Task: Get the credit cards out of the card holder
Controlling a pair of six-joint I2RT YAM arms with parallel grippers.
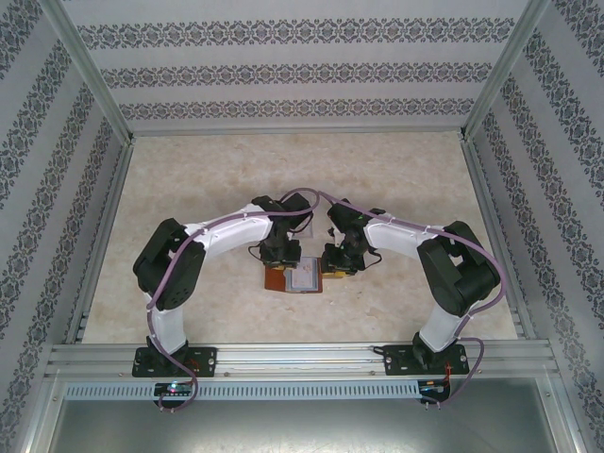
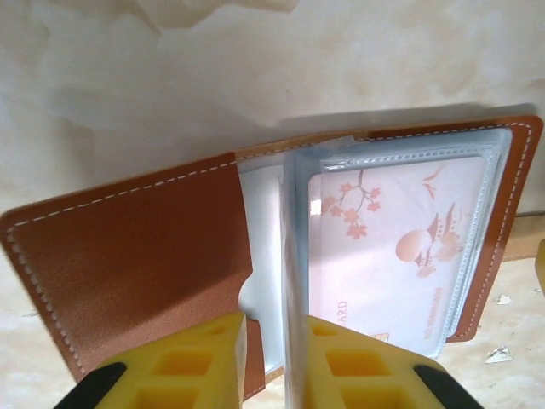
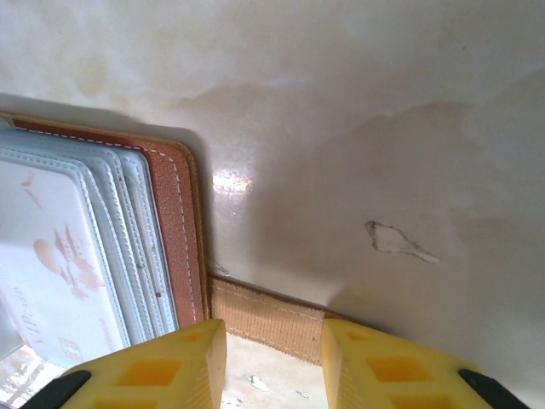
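Observation:
The card holder (image 2: 128, 256) lies open on the table, brown leather with white stitching. Its clear sleeves hold credit cards; the top card (image 2: 400, 247) is pale with pink blossoms and birds. A white card (image 2: 264, 239) sits in the left leather pocket. One clear sleeve (image 2: 296, 256) stands on edge between the fingers of my left gripper (image 2: 268, 319), against the right finger, with a gap still showing on the left side. My right gripper (image 3: 274, 328) is open at the holder's right edge (image 3: 179, 221), straddling its tan closing tab (image 3: 264, 315). From above, the left gripper is over the holder (image 1: 276, 279) and the right one at its right edge.
The pale marbled table top (image 1: 189, 179) lies all around the holder. Patterned walls (image 1: 302, 71) and a metal frame (image 1: 302, 354) enclose it. A small scuff mark (image 3: 396, 243) shows on the table right of the holder.

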